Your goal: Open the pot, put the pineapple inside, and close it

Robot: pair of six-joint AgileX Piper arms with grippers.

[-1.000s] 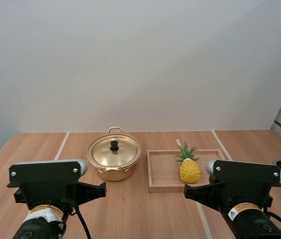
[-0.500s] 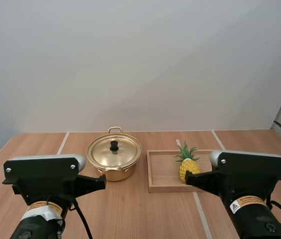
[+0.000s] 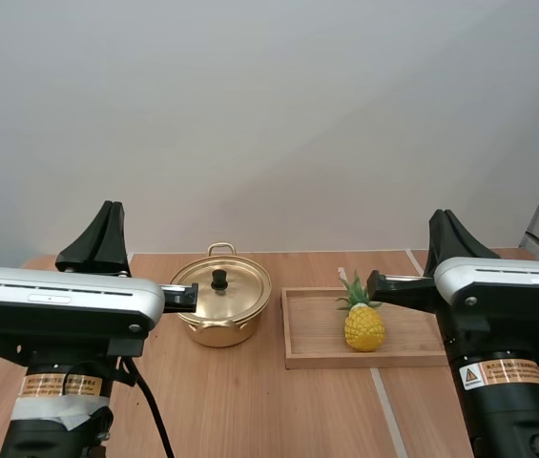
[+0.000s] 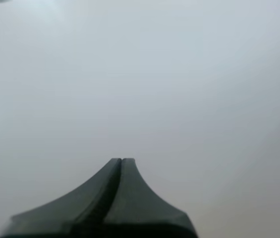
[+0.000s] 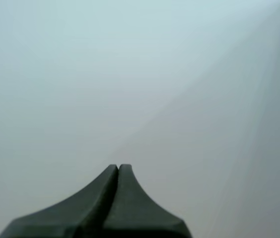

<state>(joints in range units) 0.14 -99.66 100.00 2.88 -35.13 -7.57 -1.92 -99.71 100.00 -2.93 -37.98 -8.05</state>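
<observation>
**Both arms have swung up level; pot still untouched**

Left gripper [image 4: 121, 159] and right gripper [image 5: 118, 166] now point forward, each with its fingers pressed together on nothing. In the high view the pot [image 3: 219, 315] sits left of centre with its lid [image 3: 240, 286] on. The pineapple [image 3: 364, 326] stands in the wooden tray [image 3: 312, 351] right of centre. Opening the pot looks not yet begun.

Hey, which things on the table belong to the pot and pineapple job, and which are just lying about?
For the job: pot; lid, on the pot; pineapple.
Just lying about: wooden tray, under the pineapple; table.
</observation>
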